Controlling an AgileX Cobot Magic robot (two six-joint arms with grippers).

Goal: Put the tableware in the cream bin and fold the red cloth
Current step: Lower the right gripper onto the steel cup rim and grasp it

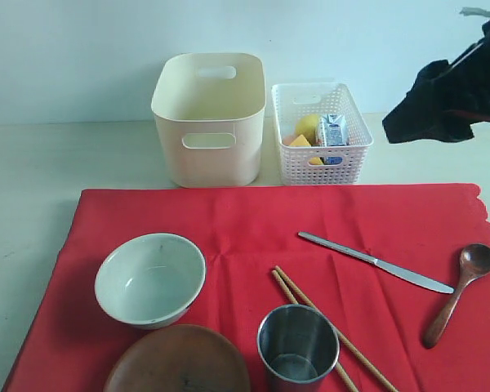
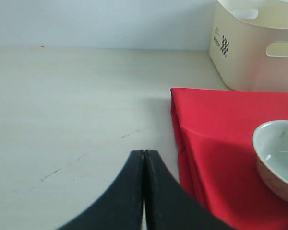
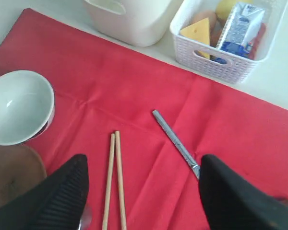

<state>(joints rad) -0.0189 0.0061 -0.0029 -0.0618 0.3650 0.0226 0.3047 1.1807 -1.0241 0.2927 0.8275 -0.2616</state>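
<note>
The red cloth (image 1: pixel 253 220) lies flat in front of the cream bin (image 1: pixel 208 118). On it rest a pale bowl (image 1: pixel 150 278), a wooden plate (image 1: pixel 178 359), a steel cup (image 1: pixel 297 343), chopsticks (image 1: pixel 327 327), a knife (image 1: pixel 376 261) and a wooden spoon (image 1: pixel 461 290). My right gripper (image 3: pixel 144 160) hangs open and empty high above the cloth, with the chopsticks (image 3: pixel 114 177) and knife (image 3: pixel 175 141) below it. My left gripper (image 2: pixel 144 152) is shut on nothing over bare table, beside the cloth's edge (image 2: pixel 182 134) and apart from the bowl (image 2: pixel 278 158).
A white perforated basket (image 1: pixel 321 135) with a lemon, cheese and a blue carton stands right of the cream bin. My right arm (image 1: pixel 449 90) is raised at the far right. Pale bare table (image 2: pixel 77 105) stretches left of the cloth.
</note>
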